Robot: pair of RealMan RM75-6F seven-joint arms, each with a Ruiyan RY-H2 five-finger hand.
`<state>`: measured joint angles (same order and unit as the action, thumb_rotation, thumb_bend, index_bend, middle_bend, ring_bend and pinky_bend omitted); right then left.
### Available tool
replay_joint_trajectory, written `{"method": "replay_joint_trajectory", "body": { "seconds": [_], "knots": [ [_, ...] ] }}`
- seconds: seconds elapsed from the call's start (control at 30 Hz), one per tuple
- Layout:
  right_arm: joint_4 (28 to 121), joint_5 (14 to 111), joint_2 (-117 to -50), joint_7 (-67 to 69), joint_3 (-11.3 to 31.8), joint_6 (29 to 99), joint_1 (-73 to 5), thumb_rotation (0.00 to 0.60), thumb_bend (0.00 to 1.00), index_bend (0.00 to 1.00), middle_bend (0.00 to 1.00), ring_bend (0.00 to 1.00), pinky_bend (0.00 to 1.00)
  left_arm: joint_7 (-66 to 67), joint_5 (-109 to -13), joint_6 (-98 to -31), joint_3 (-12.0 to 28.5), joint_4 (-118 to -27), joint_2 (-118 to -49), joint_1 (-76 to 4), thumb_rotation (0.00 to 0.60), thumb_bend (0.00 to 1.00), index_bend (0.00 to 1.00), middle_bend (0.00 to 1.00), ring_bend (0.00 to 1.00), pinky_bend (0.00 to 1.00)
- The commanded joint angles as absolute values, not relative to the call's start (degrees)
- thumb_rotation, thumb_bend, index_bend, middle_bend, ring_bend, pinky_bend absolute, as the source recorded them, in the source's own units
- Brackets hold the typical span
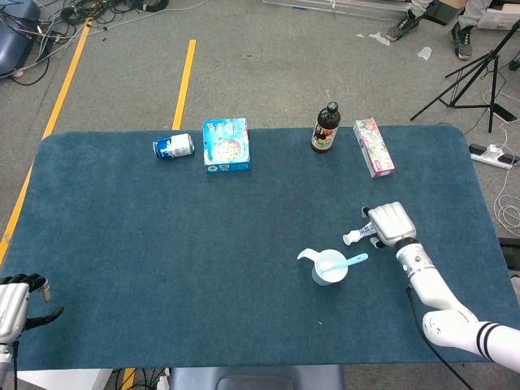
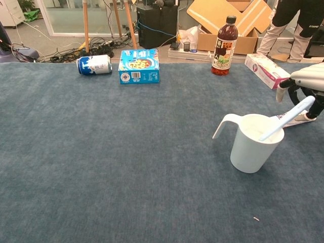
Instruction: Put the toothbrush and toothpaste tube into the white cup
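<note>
The toothbrush (image 1: 344, 262) is already leaning in the white cup (image 1: 329, 269), handle sticking out over the rim toward the robot's right and slightly up, so half the task looks done. The toothpaste tube (image 1: 362, 233) is lying flat on the desk (image 1: 162, 260) just beyond the cup, its long axis running left to right, cap end pointing left. The right hand (image 1: 392, 224) is hovering over the tube's far end, fingers arched down around it, probably lining up a grasp; whether it is actually gripping cannot be told. The left hand (image 1: 18, 301) is resting idle at the desk's near corner, fingers apart, holding nothing.
</note>
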<state>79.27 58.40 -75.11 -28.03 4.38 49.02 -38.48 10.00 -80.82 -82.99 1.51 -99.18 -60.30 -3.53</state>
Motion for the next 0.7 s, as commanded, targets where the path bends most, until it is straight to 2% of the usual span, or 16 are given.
{"method": "replay_joint_trajectory", "body": {
  "seconds": [0.03,0.2,0.3,0.37,0.4,0.7],
  "knots": [
    [79.4,58.8,-74.9,-27.8,4.3,49.4,-38.2,0.600,0.14,0.38,0.42,0.51,0.52,10.1,-80.8,-83.0,1.5,-99.2,-60.3,-3.5,0.600,0.00,0.66,0.54,0.44,0.41],
    [78.1,59.2,-75.5,-26.9,4.2,49.2,-38.2,0.600,0.14,0.39,0.20,0.14,0.23,10.1,-80.8,-82.9,1.4,-99.2,-60.4,-3.6,0.600,0.00,0.66,0.54,0.44,0.41],
    [76.5,59.8,-76.5,-25.7,4.1,48.7,-38.3,0.600,0.13,0.39,0.10,0.03,0.11,10.0,-80.7,-82.9,1.5,-99.2,-60.4,-3.6,0.600,0.00,0.66,0.54,0.44,0.41],
    [75.4,60.5,-77.2,-25.2,4.0,48.6,-38.3,0.600,0.13,0.40,0.04,0.00,0.02,10.0,-80.7,-82.9,1.5,-99.2,-60.3,-3.6,0.600,0.00,0.66,0.54,0.44,0.41],
    [74.7,61.0,-77.7,-25.0,3.9,48.6,-38.4,0.600,0.13,0.40,0.02,0.00,0.00,10.0,-80.8,-82.9,1.5,-99.2,-60.3,-3.6,0.600,0.00,0.66,0.54,0.44,0.41],
    [71.0,62.6,-80.9,-24.5,3.6,47.9,-38.9,0.600,0.13,0.41,0.00,0.00,0.00,9.6,-80.8,-82.9,1.5,-99.3,-60.2,-3.5,0.600,0.00,0.66,0.54,0.44,0.41]
  ]
}}
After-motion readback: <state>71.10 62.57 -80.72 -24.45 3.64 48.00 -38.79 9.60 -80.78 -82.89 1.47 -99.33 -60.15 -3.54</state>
